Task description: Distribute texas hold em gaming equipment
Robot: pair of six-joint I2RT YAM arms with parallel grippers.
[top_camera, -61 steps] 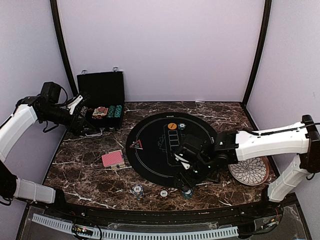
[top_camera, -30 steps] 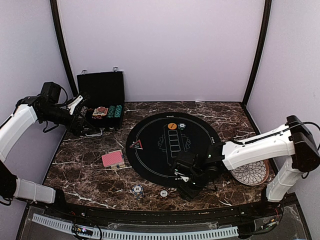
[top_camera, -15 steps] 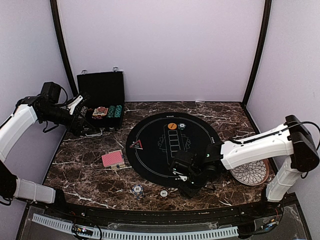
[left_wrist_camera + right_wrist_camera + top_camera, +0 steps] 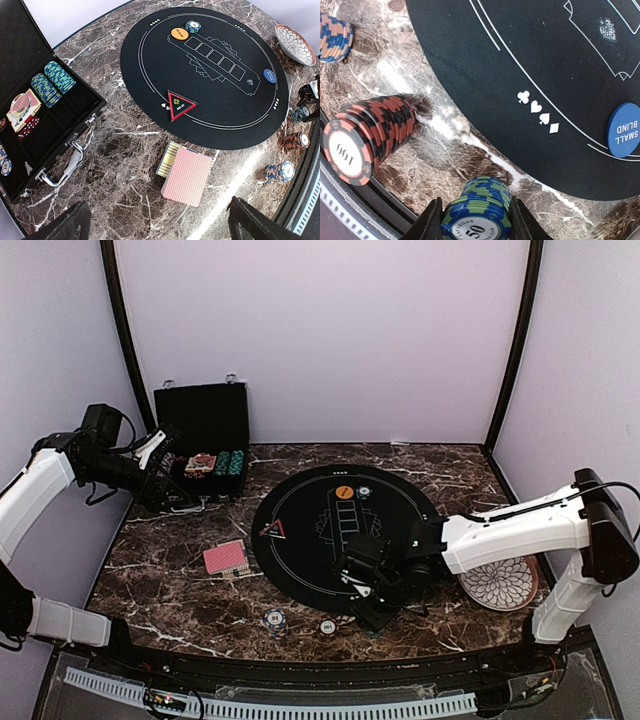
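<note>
A blue-and-green poker chip stack point(image 4: 481, 210) marked 50 stands on the marble just off the black round mat point(image 4: 545, 65). My right gripper point(image 4: 476, 226) is shut on it, one finger against each side. In the top view the right gripper point(image 4: 375, 615) covers this stack. A red stack point(image 4: 370, 134) and a blue-orange stack point(image 4: 334, 30) stand to its left. The blue small-blind button point(image 4: 624, 130) lies on the mat. The pink-backed card deck point(image 4: 187, 175) lies below my open left gripper point(image 4: 160, 227), which holds nothing. The red-edged triangle marker point(image 4: 181, 104) and orange button point(image 4: 179, 33) lie on the mat.
The open black case point(image 4: 205, 440) at the back left holds teal chips point(image 4: 52, 82) and cards. A white patterned plate point(image 4: 500, 582) sits at the right beside the right arm. The table's raised black front rim point(image 4: 375, 200) runs close in front of the held stack.
My right gripper dropped toward the near edge of the mat and its jaws narrowed onto the blue-green stack. The left arm has stayed still.
</note>
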